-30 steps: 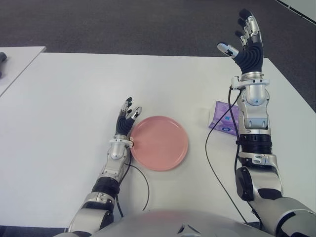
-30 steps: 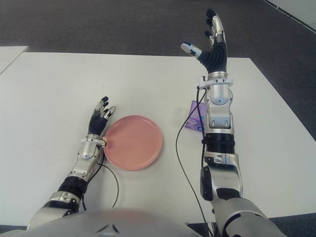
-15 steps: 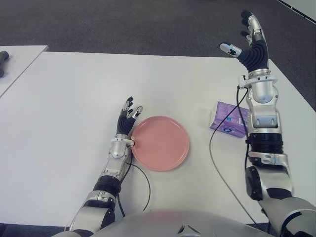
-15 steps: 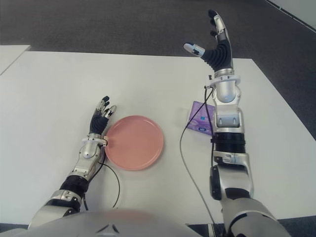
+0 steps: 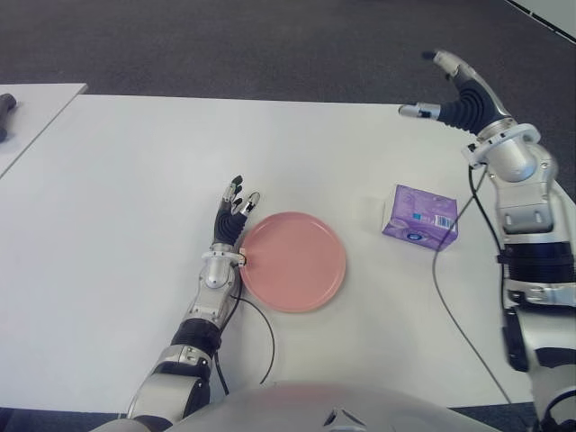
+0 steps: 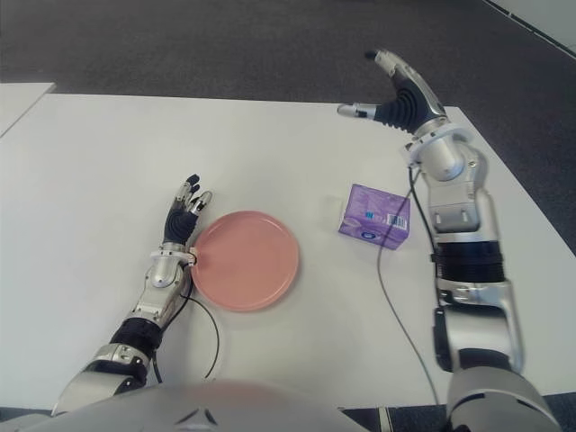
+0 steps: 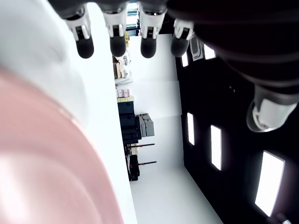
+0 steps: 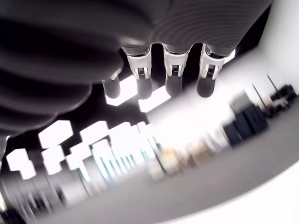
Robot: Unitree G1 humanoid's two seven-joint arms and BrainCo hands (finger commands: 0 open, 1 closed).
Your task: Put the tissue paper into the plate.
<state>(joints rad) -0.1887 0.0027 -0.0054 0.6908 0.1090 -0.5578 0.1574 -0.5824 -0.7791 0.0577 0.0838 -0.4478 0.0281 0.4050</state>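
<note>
A purple tissue pack (image 5: 419, 216) lies on the white table (image 5: 135, 180), to the right of a round pink plate (image 5: 293, 260). My right hand (image 5: 453, 90) is raised above the table's far right part, beyond the pack, its fingers spread and holding nothing. My left hand (image 5: 233, 213) shows at the plate's left rim, fingers relaxed and empty. In the left wrist view the plate (image 7: 42, 172) fills the near part, with the fingertips (image 7: 117, 46) straight out past it.
A second white table (image 5: 27, 112) stands at the far left with a dark object (image 5: 4, 103) on its edge. Dark carpet lies beyond the table's far edge. A black cable (image 5: 450, 297) hangs from my right forearm over the table.
My right arm has swung to the right and its hand has turned to the left, uncovering the whole tissue pack. The left hand, the plate and the pack have stayed in place.
</note>
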